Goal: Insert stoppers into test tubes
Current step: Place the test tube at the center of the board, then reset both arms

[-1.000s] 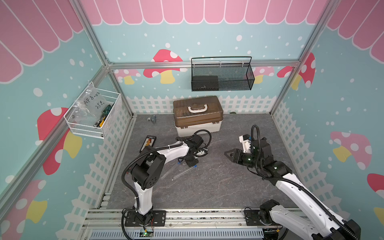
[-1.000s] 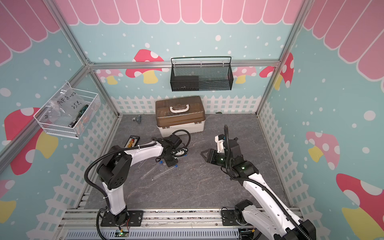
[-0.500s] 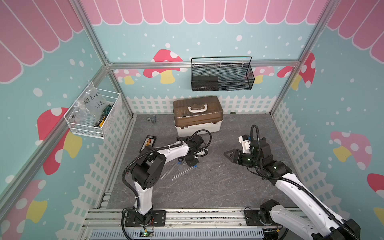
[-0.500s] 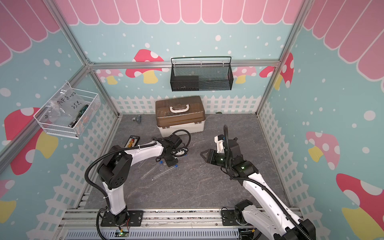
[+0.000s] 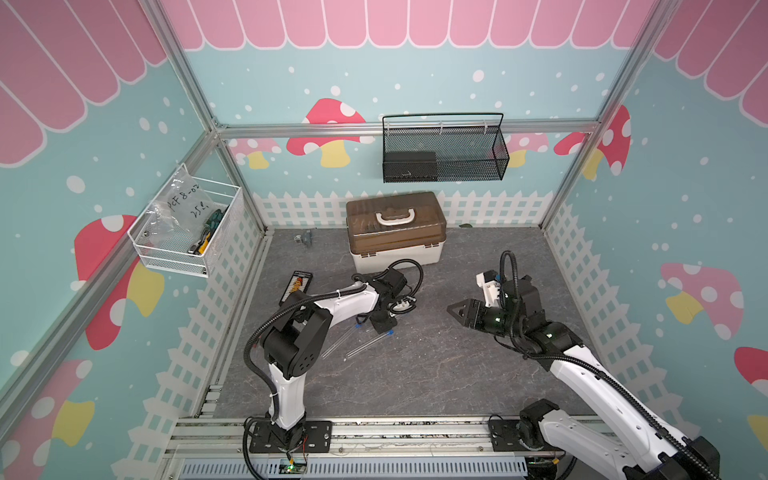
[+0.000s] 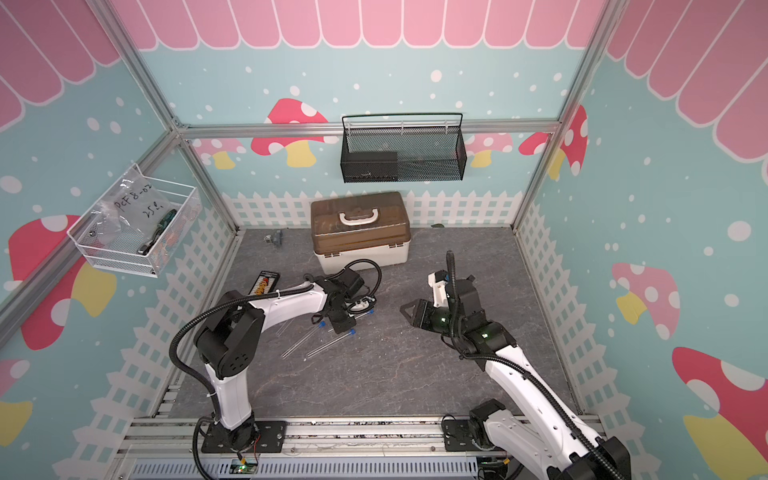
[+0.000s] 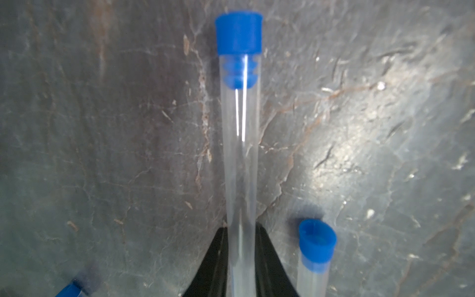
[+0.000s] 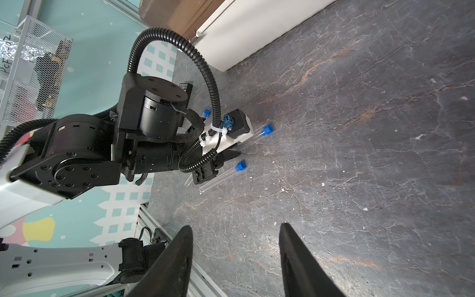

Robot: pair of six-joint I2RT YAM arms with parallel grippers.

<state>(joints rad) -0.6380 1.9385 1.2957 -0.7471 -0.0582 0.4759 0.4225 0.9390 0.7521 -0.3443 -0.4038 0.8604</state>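
Hardly anything has shifted: left hand [image 7: 241, 227] still straddles one stoppered test tube [image 7: 240, 154] on the bench [image 7: 102, 128], grip unclear. Right hand [image 8: 236, 225] gapes, well apart. Beside the left hand: three test tubes [image 8: 221, 177], three stoppers [image 8: 240, 165].

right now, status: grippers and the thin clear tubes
Right gripper open, empty. Left gripper flanks thin clear test tube, bright blue stopper seated; grip unclear. Second stoppered tube close beside, nothing blocking.
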